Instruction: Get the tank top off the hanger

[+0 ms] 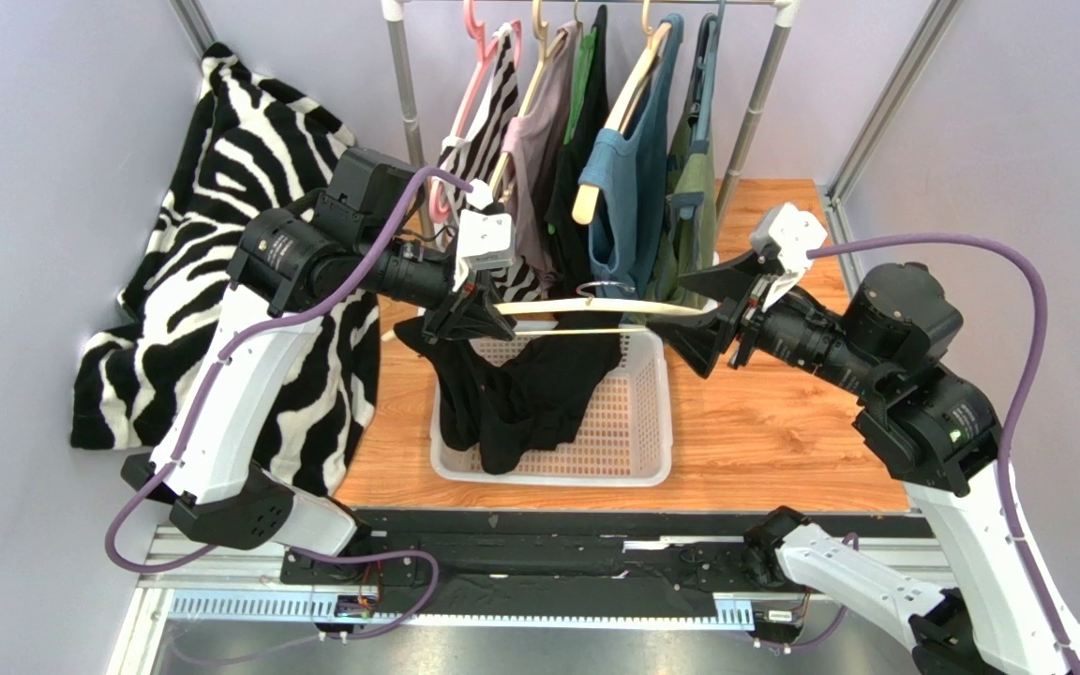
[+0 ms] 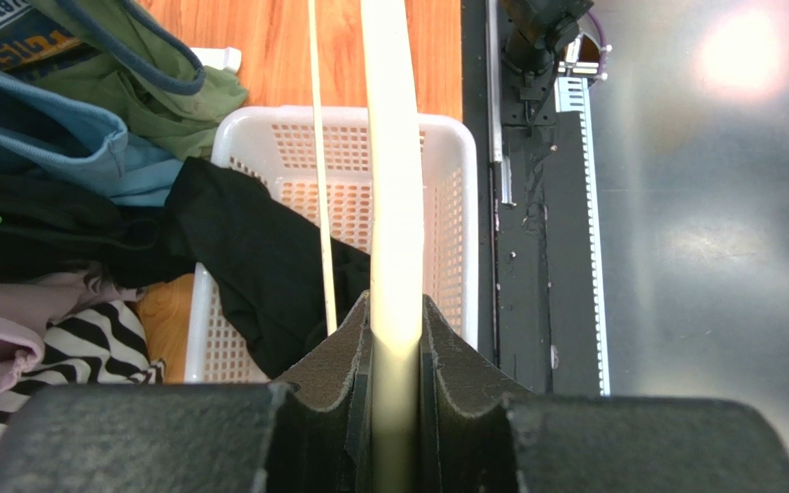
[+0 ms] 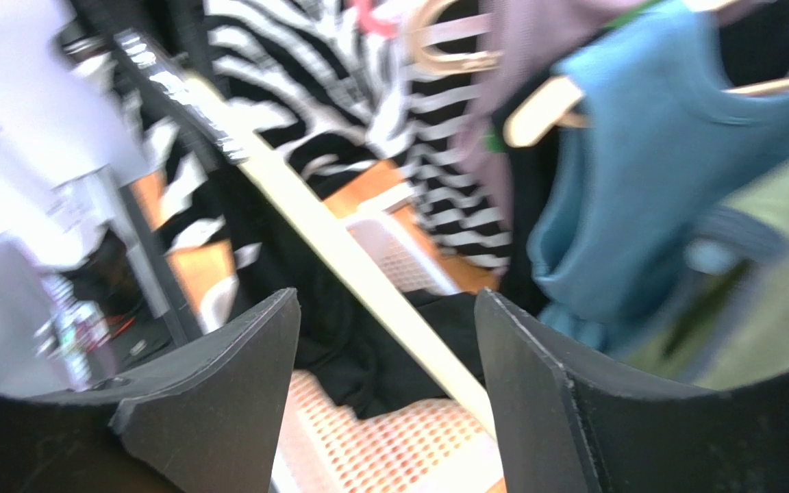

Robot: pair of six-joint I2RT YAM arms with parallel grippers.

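The white plastic basket (image 1: 546, 474) stands nearest the arm bases, on the wooden tabletop (image 1: 785, 436). The black tank top (image 1: 532, 394) is seen lying largely inside it. Its upper part rises toward the hanger (image 1: 602, 305) close beside the left gripper (image 2: 397, 318). Whether a strap is looped round the bar cannot be told.

The hanger is held roughly level well above the basket. Its left end is clamped between the left gripper's fingers, as the left wrist view shows plainly. The right gripper (image 3: 386, 308) is placed at the hanger's right end with its jaws spread and nothing held. The bar is seen through the gap, apart from both pads.

The tank top is judged to be light, limp and stretchy, so no shape is kept once it is lifted. A bunched fold just below the bar, near the clamped end, is recommended as the place to take hold. A single thin layer is likely to slip from the pads. The cloth is expected to slide easily along the smooth bar, though a strap may catch on the bar's tip or on the thin lower rod (image 2: 318, 154). A pull down and along the bar is therefore advised.

Farther back, the clothes rail (image 1: 761, 99) carries other hung garments, among them a blue top (image 1: 628, 190). A zebra-print blanket (image 1: 257, 155) is draped at the far left.
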